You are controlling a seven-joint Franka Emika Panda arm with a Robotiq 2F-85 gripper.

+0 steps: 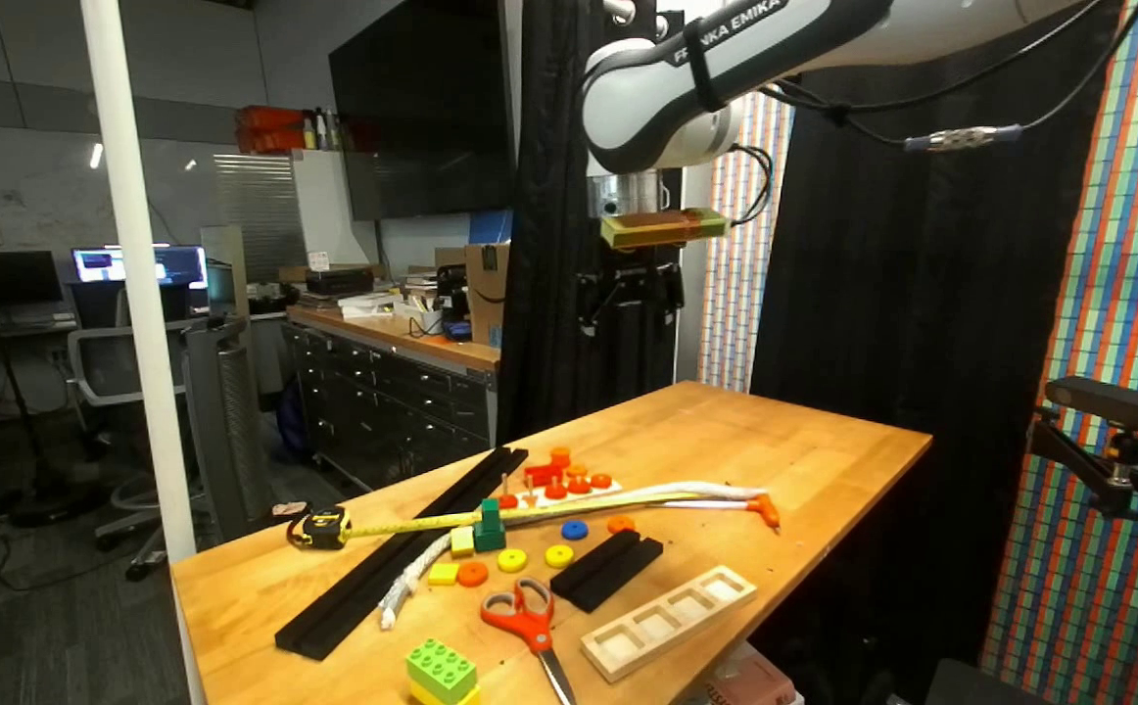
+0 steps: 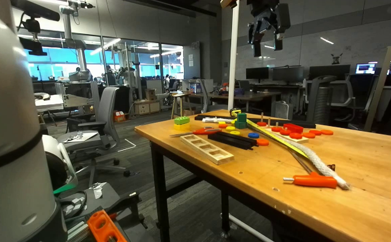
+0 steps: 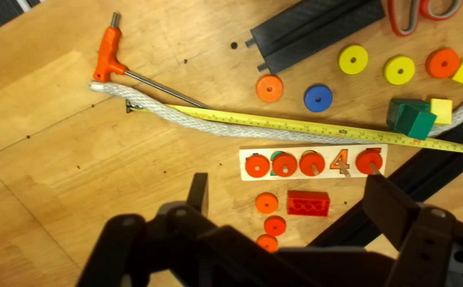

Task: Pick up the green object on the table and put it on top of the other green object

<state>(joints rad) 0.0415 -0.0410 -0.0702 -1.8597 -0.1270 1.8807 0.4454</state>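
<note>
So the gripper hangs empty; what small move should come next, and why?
Probably shift the open gripper sideways toward the stacked dark green blocks before lowering it. In the wrist view, the red brick shows between its jaws, while those blocks lie up and right, outside the gap. The light green studded brick lies roughly that way too.

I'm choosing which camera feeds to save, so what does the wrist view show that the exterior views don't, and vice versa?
Only the wrist view: a legible numeral 4 on the peg board.
Only the exterior views, both: the light green studded brick on a yellow brick, the tape measure's case and the scissors' blades.
Shared by all: the dark green blocks, the blue disc, the rope, the orange-handled tool and the open claw.
</note>
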